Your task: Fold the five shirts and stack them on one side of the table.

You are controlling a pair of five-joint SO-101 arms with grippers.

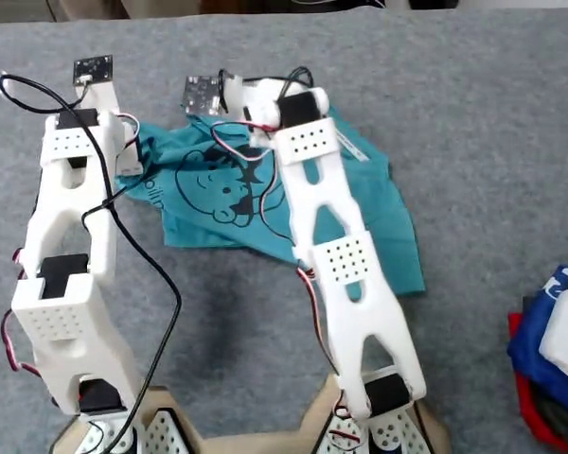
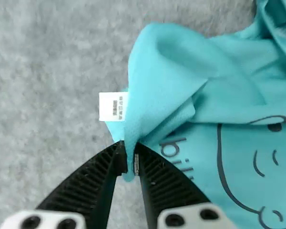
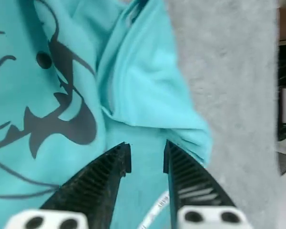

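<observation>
Teal shirt lies print-up mid-table, long axis slanting from far left to near right. My left gripper clamps its edge beside the white label. My right gripper sits over the fabric, jaws narrowly parted.

A rumpled teal shirt with a bear print lies apart from the folded shirts.

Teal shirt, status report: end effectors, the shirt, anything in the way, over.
Left end effector shut on teal shirt edge. Right end effector open over it. Shirt rumpled, not yet folded. Stack of shirts far right, apart.
</observation>
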